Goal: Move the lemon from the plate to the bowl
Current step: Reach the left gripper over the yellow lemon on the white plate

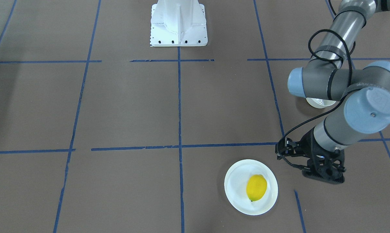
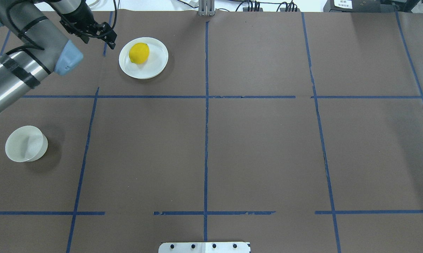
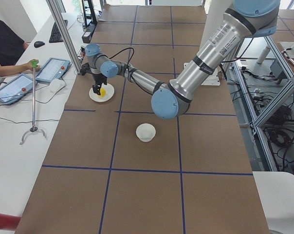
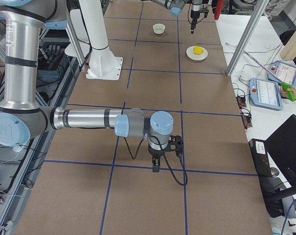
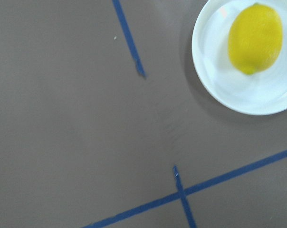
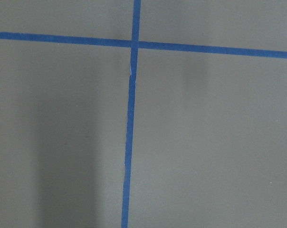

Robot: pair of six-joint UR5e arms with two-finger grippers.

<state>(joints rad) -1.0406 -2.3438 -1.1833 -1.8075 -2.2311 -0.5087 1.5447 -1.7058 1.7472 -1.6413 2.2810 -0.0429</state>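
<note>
Probably best to treat the lemon [image 1: 256, 187] as light, firm and a little slippery: rounded, waxy-looking rind, apt to roll or squirt out of a pinch near either end. Better to take hold across the fat middle, at right angles to the long axis, with only enough squeeze to seat it. Find it lying on its side on the plate [image 1: 235, 176], slightly off centre and alone there. Note the left gripper [image 1: 324, 176] hanging just beside the plate, off to one side and not above the fruit; in the left wrist view, see lemon and plate up in a corner, aside from the fingers' line. Those fingers stand wide open, though seen only from behind the wrist and as a dark tangle from overhead; holding nothing, to judge by the lemon lying free. Look for the bowl [image 2: 25, 142] well apart from the left fingers, back toward the robot's side, upright and empty. Expect thin walls, so likely easy to nudge or tip; better to let go low over its middle. Find the right gripper [image 4: 155, 166] far from all of it, pointing at bare taped table [image 6: 205, 142]; it is wide open too.
</note>
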